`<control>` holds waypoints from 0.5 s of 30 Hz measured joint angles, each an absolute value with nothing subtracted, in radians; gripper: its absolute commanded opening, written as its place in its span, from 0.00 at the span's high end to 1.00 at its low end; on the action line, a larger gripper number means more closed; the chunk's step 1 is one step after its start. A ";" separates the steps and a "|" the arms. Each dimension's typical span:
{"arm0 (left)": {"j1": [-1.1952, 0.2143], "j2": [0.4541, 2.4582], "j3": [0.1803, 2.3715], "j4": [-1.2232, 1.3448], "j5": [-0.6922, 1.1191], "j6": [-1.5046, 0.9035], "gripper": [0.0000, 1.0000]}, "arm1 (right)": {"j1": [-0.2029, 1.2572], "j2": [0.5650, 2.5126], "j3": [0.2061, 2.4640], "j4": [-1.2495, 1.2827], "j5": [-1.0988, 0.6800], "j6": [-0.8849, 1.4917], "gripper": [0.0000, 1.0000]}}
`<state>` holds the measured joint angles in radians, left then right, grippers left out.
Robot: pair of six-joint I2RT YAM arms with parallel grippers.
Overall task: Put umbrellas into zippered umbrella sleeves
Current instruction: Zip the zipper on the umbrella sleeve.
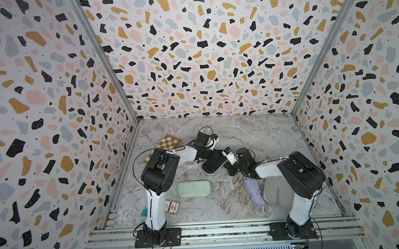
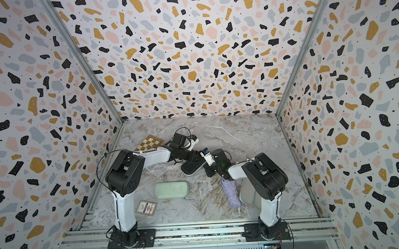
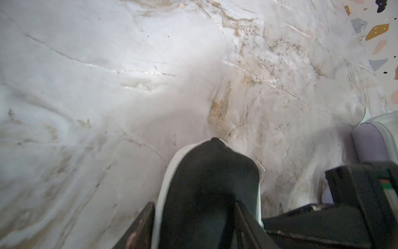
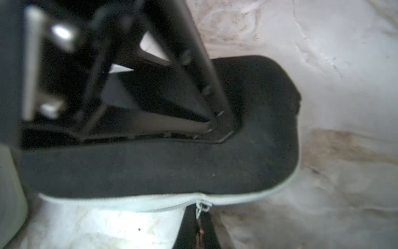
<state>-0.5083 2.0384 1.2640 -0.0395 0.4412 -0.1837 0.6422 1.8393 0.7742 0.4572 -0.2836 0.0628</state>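
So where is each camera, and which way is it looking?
Top views: high overhead, facing down and forwards over the table; left arm and right arm show whole.
Left wrist: on the left arm, looking along the left gripper, whose fingers flank the black case.
Right wrist: on the right arm, close over the case; right gripper pinches the zip pull.
Shared: both wrist views show the case and left gripper.

Marble table (image 1: pixel 263 131), wooden chessboard (image 1: pixel 169 142) far left, card box (image 1: pixel 172 207) near the front edge
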 measured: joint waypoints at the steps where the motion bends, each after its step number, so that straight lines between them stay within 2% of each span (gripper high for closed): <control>1: -0.508 2.038 1.263 -0.036 0.443 -0.197 0.50 | 0.660 1.837 0.770 0.458 -0.291 0.064 1.00; 7: -0.506 2.038 1.255 -0.019 0.451 -0.253 0.50 | 0.781 1.828 0.760 0.455 -0.321 0.071 1.00; 15: -0.506 2.037 1.223 0.049 0.459 -0.359 0.54 | 0.822 1.818 0.746 0.459 -0.335 0.102 1.00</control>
<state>-0.5060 2.0373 1.2228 0.0490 0.4591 -0.3592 0.8215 1.8183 0.7460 0.4587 -0.3347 0.1017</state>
